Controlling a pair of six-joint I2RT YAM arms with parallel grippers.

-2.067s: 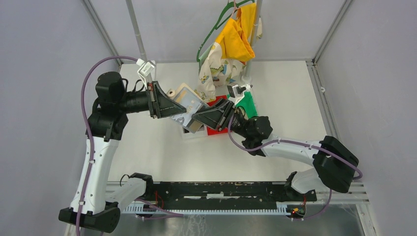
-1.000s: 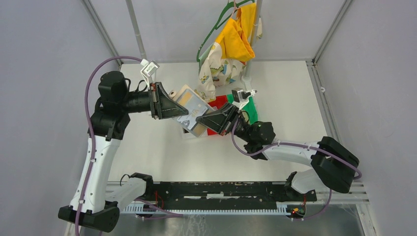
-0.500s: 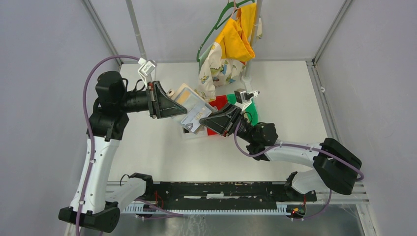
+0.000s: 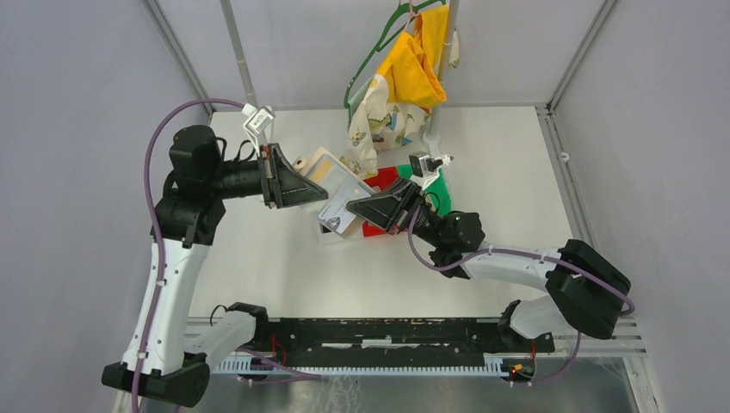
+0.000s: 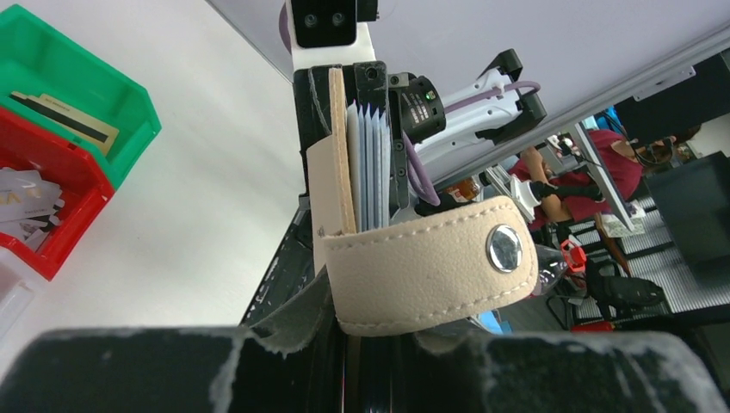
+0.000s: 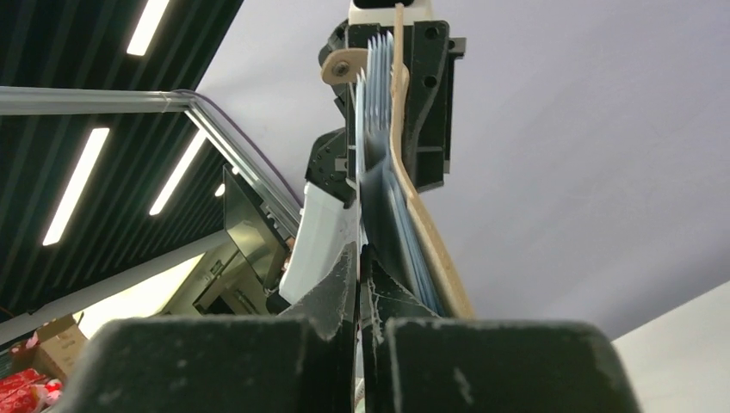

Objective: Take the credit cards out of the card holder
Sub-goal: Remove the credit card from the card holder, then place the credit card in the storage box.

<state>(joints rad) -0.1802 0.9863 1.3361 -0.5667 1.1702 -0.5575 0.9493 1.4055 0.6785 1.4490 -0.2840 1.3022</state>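
left tool (image 4: 314, 191) clamped on the card holder (image 5: 430, 275), right tool (image 4: 355, 206) pinching one pale credit card (image 4: 334, 211), so we're mid pull I reckon, next it needs sliding straight out

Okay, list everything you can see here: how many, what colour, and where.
wallet: one, tan, held up between the two grippers, above the bins
cards: several, pale, edge-on inside the wallet; more lie in the red and green bins
white bin: one, on the table below the wallet
red bin: one, beside the white one
green bin: one, next to the red
clothes: yellow and patterned, hanging at the back
hanger: one, green
table: one, white
left gripper: black, shut on the wallet
right gripper: black, shut on one of the cards
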